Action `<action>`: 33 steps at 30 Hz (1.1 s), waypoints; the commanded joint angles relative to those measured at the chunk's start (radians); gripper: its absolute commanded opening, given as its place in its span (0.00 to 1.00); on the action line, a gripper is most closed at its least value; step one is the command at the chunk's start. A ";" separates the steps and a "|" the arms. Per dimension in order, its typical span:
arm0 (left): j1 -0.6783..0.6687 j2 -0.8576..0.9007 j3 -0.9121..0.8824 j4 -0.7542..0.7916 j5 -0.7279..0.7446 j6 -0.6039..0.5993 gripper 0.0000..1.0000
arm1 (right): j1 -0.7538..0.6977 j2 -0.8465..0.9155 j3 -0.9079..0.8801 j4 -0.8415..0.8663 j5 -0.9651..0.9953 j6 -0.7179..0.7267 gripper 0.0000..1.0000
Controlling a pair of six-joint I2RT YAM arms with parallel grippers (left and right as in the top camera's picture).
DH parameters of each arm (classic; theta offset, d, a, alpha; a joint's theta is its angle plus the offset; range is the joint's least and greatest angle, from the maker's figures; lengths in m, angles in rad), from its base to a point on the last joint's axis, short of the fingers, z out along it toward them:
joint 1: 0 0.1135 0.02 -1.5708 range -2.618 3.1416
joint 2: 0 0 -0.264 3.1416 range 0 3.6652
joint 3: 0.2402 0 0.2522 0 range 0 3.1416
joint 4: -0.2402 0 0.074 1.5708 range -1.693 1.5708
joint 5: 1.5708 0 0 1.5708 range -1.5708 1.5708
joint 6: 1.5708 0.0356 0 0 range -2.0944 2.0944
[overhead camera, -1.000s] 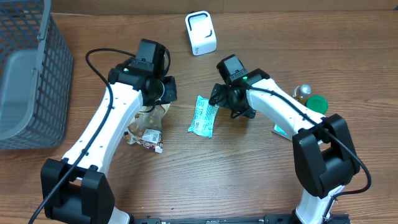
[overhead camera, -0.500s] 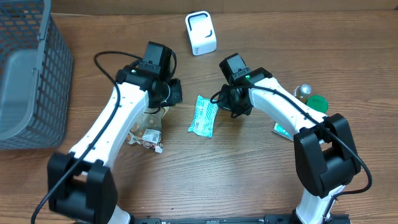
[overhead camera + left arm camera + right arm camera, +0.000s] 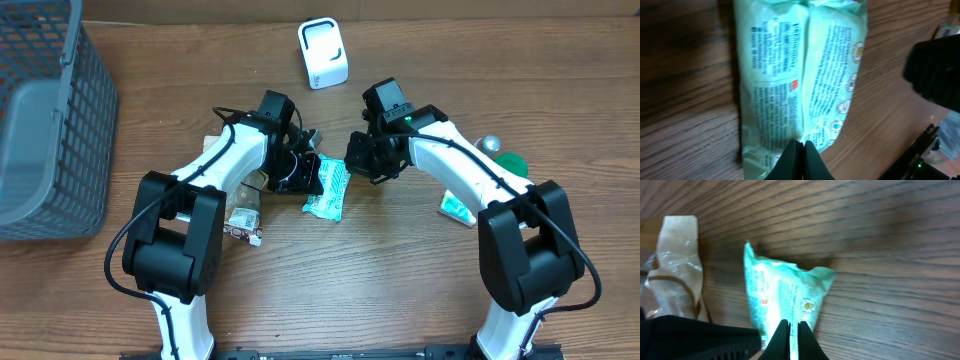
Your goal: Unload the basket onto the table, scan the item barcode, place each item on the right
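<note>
The item is a pale green printed packet (image 3: 326, 194) lying on the wooden table, seen close up in the left wrist view (image 3: 800, 65) and the right wrist view (image 3: 785, 287). My right gripper (image 3: 352, 162) is at the packet's upper right edge and is shut above it, with no film held between its fingers (image 3: 794, 326). My left gripper (image 3: 306, 174) is shut, its tips together over the packet's left part (image 3: 800, 146). I cannot tell whether any film is caught between them. No barcode is readable. The white scanner (image 3: 323, 53) stands at the back.
A grey wire basket (image 3: 50, 120) fills the far left. Crumpled snack wrappers (image 3: 238, 215) lie under my left arm, one of them a brownish clear wrapper (image 3: 675, 265). A small bottle (image 3: 488, 145), a green lid (image 3: 511, 164) and a teal box (image 3: 456, 208) sit at the right.
My left gripper swung right from the wrappers to the packet's left side. My right gripper closed above the packet's upper right edge, and the packet stayed where it was.
</note>
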 commanded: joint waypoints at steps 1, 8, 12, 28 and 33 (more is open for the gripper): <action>-0.006 0.011 -0.002 0.008 0.038 0.036 0.04 | 0.000 0.050 0.020 0.021 -0.059 -0.031 0.04; -0.011 0.011 -0.002 0.008 -0.066 0.016 0.04 | -0.003 0.140 0.020 0.043 -0.061 -0.031 0.04; -0.024 0.022 -0.002 0.012 -0.135 -0.008 0.04 | -0.003 0.143 0.020 0.045 -0.042 -0.030 0.04; -0.032 0.093 -0.002 -0.016 -0.245 -0.043 0.04 | -0.003 0.143 0.020 0.032 -0.012 -0.031 0.04; -0.025 0.093 0.001 -0.072 -0.270 -0.044 0.04 | -0.003 0.143 0.020 0.034 -0.012 -0.030 0.04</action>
